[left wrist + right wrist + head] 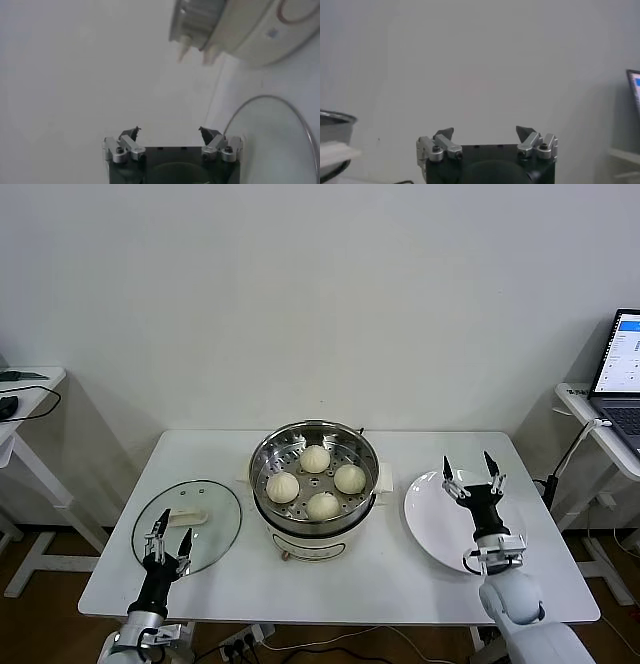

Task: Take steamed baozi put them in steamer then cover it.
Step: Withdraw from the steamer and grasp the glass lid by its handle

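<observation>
Several cream baozi (315,458) lie on the perforated tray inside the steel steamer (268,446) at the table's middle; the steamer's base also shows in the left wrist view (260,30). The glass cover (215,509) with its cream handle (188,518) lies flat on the table to the steamer's left; its rim shows in the left wrist view (260,100). My left gripper (167,537) is open and empty over the cover's near edge. My right gripper (470,468) is open and empty, raised over the white plate (430,524).
The white plate lies right of the steamer. A laptop (622,369) sits on a side table at far right. Another small table (25,399) with a cable stands at far left. The steamer's rim (335,120) shows in the right wrist view.
</observation>
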### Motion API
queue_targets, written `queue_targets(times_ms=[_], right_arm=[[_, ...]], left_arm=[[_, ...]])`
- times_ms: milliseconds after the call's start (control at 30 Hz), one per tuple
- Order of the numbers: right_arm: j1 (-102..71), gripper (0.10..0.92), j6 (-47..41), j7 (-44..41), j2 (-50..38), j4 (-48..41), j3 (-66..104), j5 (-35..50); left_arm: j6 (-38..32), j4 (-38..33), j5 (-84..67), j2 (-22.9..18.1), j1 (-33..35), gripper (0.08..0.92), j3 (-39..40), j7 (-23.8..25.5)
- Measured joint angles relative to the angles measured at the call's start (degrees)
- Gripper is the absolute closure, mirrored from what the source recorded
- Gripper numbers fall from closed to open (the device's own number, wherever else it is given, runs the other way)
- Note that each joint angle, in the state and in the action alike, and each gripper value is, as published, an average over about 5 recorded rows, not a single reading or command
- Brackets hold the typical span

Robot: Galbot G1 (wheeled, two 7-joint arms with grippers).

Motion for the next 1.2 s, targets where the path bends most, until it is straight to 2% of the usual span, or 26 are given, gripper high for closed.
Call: queue_targets(times_ms=[533, 1200], right_arm=[[-5.6, 0.203, 3.2, -1.1, 4.6, -0.5, 2.8, -6.0], [-7.3, 0.203, 4.4, -1.1, 6.7, -0.9, 3.8, -8.6]], left_arm=[[2.3, 11.1, 7.7, 0.3, -9.0, 0.177, 1.3, -1.2], [3.9, 17.8, 9.8, 0.2, -14.6, 0.177, 2.9, -0.9]])
